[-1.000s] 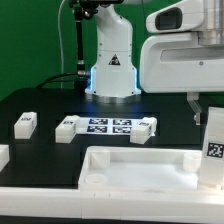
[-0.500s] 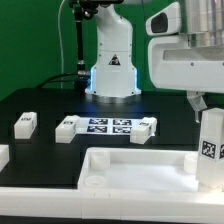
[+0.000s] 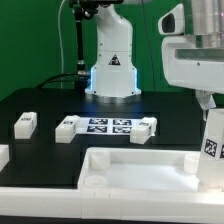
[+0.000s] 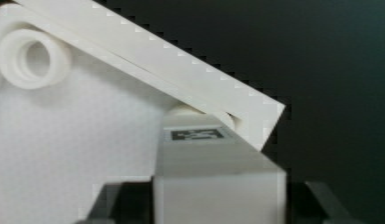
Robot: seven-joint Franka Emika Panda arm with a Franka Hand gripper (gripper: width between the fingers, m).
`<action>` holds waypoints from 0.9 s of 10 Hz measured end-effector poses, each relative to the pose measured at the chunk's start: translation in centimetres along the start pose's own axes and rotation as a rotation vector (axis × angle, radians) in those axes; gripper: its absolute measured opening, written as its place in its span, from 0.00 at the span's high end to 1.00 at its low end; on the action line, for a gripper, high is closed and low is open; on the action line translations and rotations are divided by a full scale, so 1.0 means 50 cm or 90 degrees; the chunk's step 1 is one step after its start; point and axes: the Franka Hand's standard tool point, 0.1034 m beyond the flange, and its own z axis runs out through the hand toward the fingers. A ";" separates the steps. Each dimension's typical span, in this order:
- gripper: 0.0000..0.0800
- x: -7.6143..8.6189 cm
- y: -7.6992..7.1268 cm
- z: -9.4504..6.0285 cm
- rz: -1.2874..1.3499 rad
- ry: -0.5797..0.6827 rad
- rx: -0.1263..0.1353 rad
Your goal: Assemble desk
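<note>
The desk panel, white and rimmed, lies at the front of the black table. Its round corner socket and rim corner show in the wrist view. My gripper is shut on a white square-section leg with a tag and holds it upright over the panel's corner at the exterior view's right. In the wrist view the leg fills the gap between the fingers of my gripper. The leg's lower end is hidden.
The marker board lies mid-table. Loose tagged legs lie beside it, further left, and one at the left edge. The robot base stands behind.
The wrist has turned. The held leg stays over the panel's right corner.
</note>
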 end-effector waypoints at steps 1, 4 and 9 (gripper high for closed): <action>0.48 -0.001 0.001 0.000 -0.032 0.000 -0.002; 0.19 -0.004 0.001 0.001 -0.115 -0.002 -0.004; 0.19 -0.003 0.010 0.002 -0.408 0.008 -0.035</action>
